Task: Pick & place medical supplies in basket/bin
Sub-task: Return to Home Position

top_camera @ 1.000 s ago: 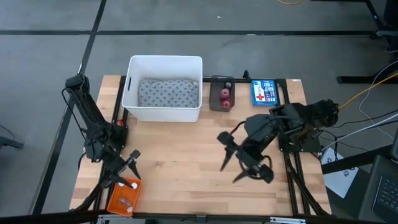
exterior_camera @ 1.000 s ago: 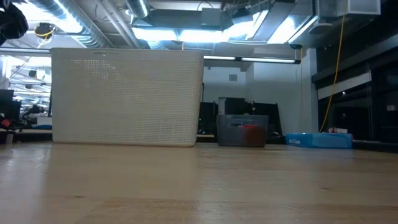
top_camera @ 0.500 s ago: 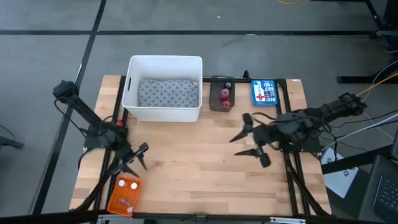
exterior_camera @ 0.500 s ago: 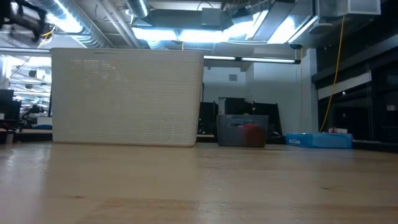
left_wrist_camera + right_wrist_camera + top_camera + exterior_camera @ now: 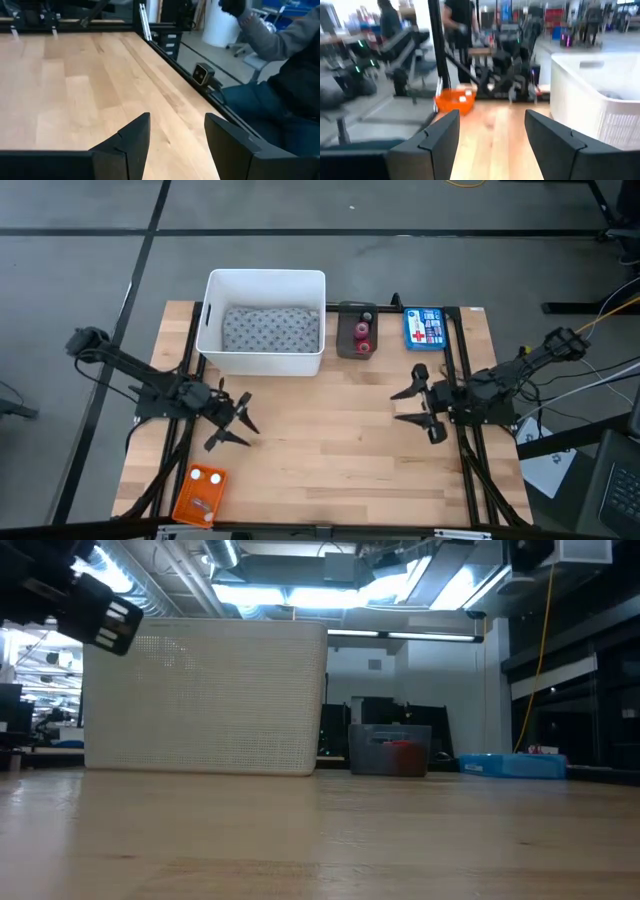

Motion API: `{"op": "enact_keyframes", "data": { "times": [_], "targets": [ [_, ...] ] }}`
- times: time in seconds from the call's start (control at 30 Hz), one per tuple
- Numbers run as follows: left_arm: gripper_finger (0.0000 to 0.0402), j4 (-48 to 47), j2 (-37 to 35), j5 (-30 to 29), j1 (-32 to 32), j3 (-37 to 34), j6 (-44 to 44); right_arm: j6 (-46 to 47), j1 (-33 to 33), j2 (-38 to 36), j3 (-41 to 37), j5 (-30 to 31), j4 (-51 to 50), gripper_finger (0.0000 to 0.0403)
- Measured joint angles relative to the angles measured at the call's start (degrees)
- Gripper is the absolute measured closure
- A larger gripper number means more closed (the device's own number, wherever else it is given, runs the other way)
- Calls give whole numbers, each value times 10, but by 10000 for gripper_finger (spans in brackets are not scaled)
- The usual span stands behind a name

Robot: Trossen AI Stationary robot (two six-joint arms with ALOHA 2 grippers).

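Wood table (image 5: 320, 455), matt cloth (image 5: 270, 330), seemingly plastic tub (image 5: 262, 364)

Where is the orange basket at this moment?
In the high view, the orange basket sits at the table's lower left corner, on the left arm's side, just below the open left gripper and far from the white tub.

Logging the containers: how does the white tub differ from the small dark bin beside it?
The white tub is far larger than the dark bin. The white tub holds a grey dotted cloth; the dark bin holds a pink roll and a red piece. Both are open-topped, side by side.
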Motion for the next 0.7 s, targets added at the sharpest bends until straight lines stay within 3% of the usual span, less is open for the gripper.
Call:
{"op": "enact_keyframes", "data": {
  "times": [0.23,0.4,0.7],
  "targets": [
    [215,-48,-58,105,89,0,25,-24,0,-96,-89,-54,32,179],
    [215,-125,-144,101,127,0,25,-28,0,-183,-159,-112,30,179],
    [215,-219,-283,47,157,-10,57,-16,0,-286,-219,-105,8,179]
  ]
}}
